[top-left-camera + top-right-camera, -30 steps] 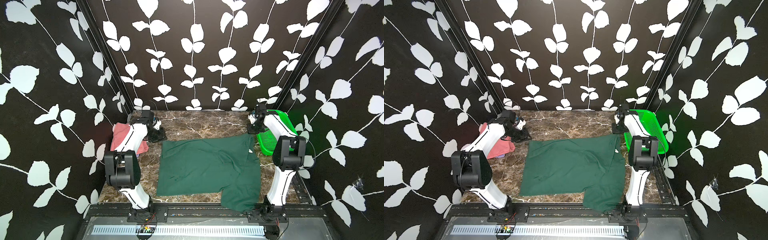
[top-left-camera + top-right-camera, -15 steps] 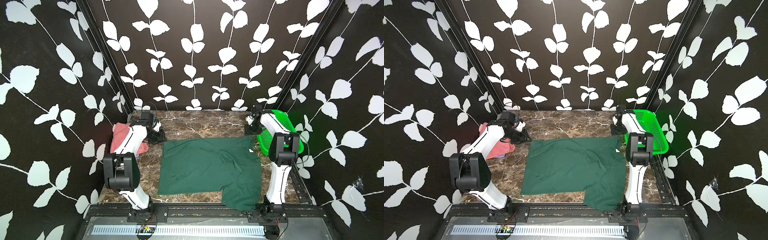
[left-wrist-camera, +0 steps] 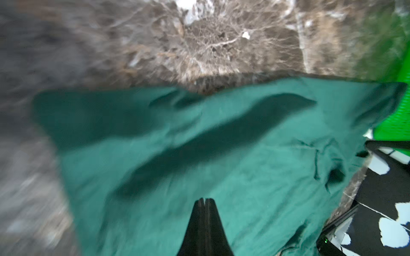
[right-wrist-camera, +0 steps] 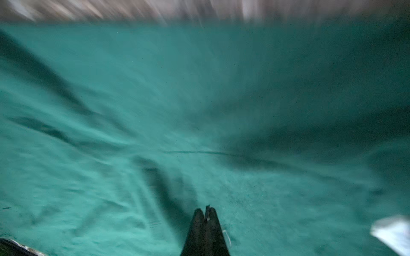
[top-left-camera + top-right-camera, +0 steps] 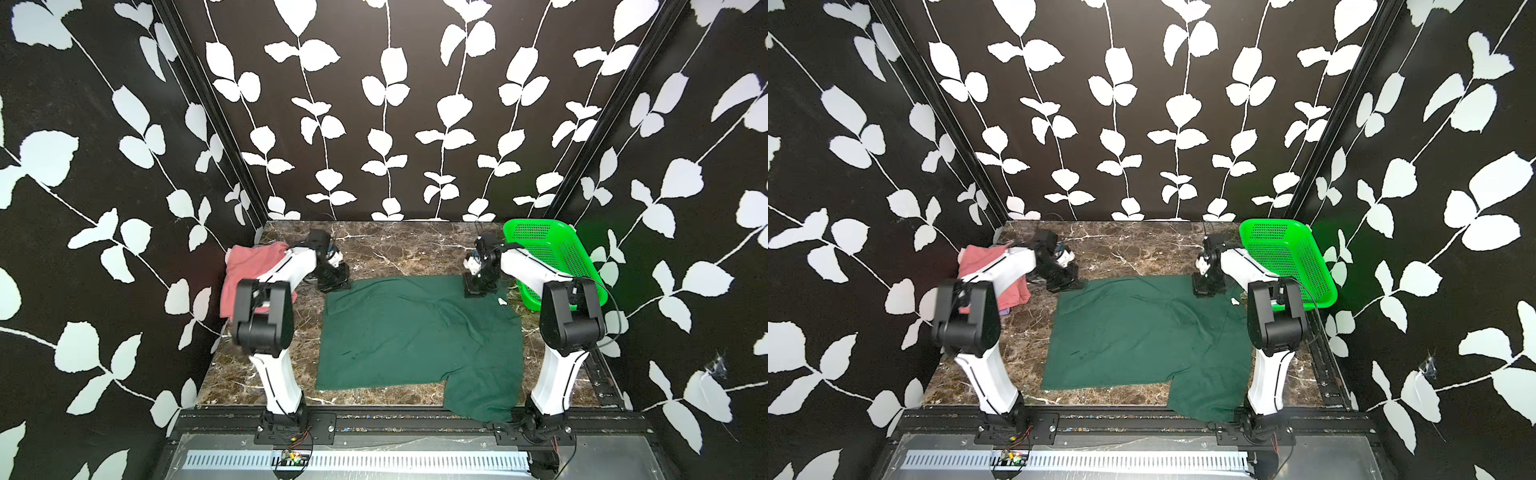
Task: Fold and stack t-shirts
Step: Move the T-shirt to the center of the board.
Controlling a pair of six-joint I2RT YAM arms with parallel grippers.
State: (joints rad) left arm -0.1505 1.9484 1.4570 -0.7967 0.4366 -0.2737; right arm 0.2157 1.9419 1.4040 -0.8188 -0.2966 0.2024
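A dark green t-shirt [image 5: 407, 332] [image 5: 1133, 332] lies spread flat on the marble table [image 5: 395, 253], one sleeve [image 5: 478, 395] hanging over the front edge. A salmon-pink t-shirt [image 5: 249, 266] [image 5: 980, 262] is heaped at the far left, with a sliver of a lavender one [image 5: 1005, 311] under it. My left gripper [image 5: 334, 286] [image 3: 205, 199] is shut at the green shirt's far left corner, nothing seen between its jaws. My right gripper [image 5: 478, 291] [image 4: 205, 209] is shut over the shirt's far edge. A thin dark sliver shows between its tips.
A bright green perforated basket [image 5: 552, 257] [image 5: 1287, 257] leans in the far right corner, just behind the right arm. A small white tag [image 5: 503, 301] lies on the green shirt near the right gripper. Black leaf-patterned walls close in three sides.
The right gripper has come left and nearer, from beside the basket onto the green shirt's far edge. The left gripper has shifted slightly right to the shirt's corner. Both wrist views are motion-blurred.
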